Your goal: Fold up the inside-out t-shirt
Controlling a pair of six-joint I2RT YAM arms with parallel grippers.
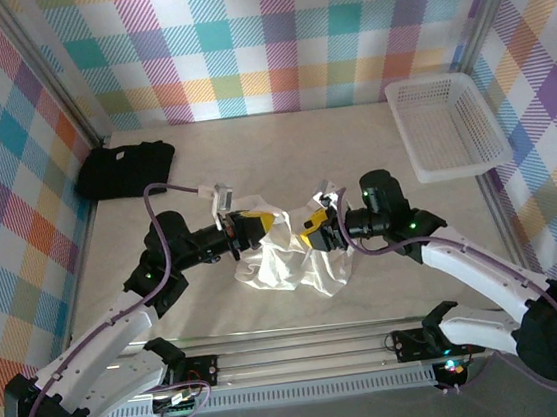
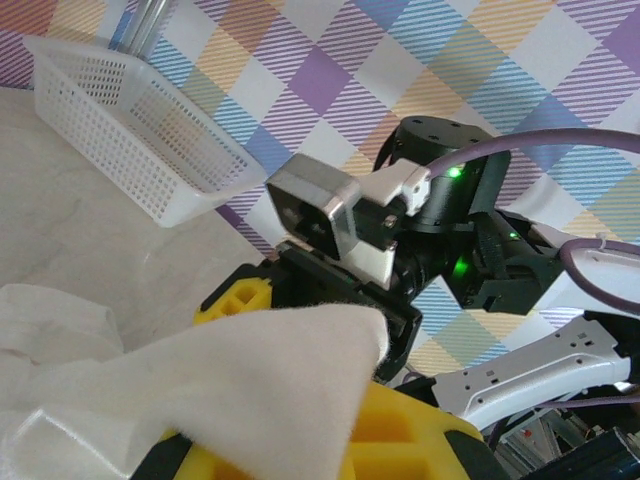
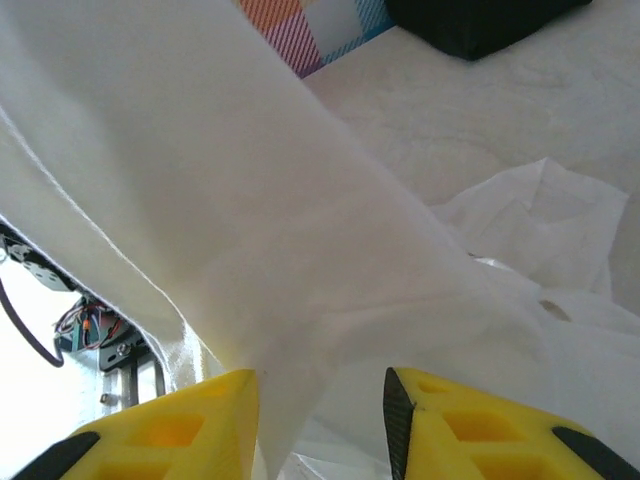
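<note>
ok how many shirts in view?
2. The white t-shirt is bunched mid-table between the left end effector and the right end effector. The black t-shirt is folded at the far-left corner. Another could be hidden under the bunched one.

Overhead camera looks down on the table (image 1: 352, 150); wrist cameras crowd the t-shirt (image 3: 300, 220).

Counting the scene: two arms and six other things are showing.
A left arm (image 1: 113, 343) and a right arm (image 1: 477, 271) are carrying two grippers, the left gripper (image 1: 251, 230) and the right gripper (image 1: 314, 233); one table (image 1: 283, 158) is bearing one white t-shirt (image 1: 285, 266), one black t-shirt (image 1: 125, 169) and one white basket (image 1: 447, 127).
</note>
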